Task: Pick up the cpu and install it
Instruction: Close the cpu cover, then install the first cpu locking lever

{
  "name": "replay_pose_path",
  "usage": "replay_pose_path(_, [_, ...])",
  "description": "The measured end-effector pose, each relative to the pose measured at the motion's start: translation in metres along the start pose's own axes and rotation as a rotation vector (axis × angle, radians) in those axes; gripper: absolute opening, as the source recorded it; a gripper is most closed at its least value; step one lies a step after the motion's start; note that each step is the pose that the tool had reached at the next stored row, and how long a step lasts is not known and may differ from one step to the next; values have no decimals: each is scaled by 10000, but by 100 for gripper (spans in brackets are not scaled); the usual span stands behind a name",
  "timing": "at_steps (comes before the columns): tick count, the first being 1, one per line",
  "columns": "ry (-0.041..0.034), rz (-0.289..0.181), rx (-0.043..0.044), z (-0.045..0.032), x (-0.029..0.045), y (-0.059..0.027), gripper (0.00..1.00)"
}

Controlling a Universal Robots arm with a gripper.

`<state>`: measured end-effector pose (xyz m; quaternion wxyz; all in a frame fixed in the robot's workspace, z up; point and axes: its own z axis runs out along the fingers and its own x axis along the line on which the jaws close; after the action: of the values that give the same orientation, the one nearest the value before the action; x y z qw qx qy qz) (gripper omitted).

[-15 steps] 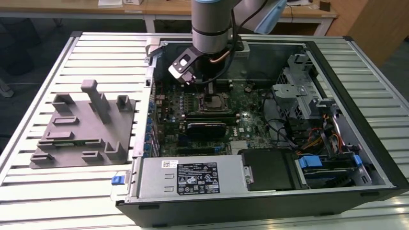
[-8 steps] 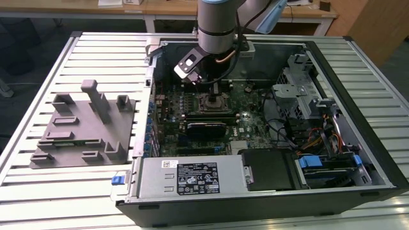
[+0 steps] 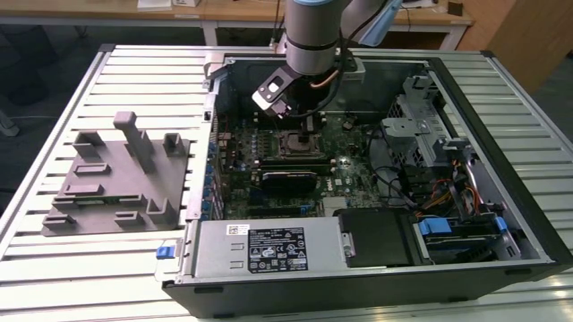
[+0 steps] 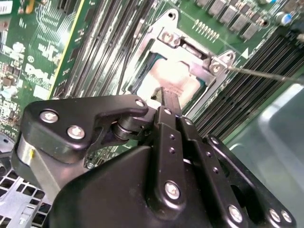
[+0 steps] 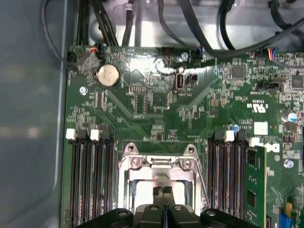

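cpu sits in the motherboard socket. The hand is closed and empty, fingertips pressed together right over the cpu's middle; contact unclear.

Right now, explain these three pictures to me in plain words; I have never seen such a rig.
The machine is a robot arm with a claw at its end. The exterior view, taken off the arm, shows an open computer case lying on a slatted metal table, a grey moulded fixture beside it. Both wrist views come from cameras riding on the arm, looking at the green motherboard. The claw's fingers are pressed together, their tips at the cpu, which lies flat in its metal-framed socket. The claw holds nothing; whether it touches the cpu I cannot tell.
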<state>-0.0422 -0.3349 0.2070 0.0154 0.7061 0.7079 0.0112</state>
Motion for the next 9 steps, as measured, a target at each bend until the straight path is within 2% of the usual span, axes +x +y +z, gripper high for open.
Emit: replay_pose_path(9, [0, 0, 1, 3, 0, 75, 11])
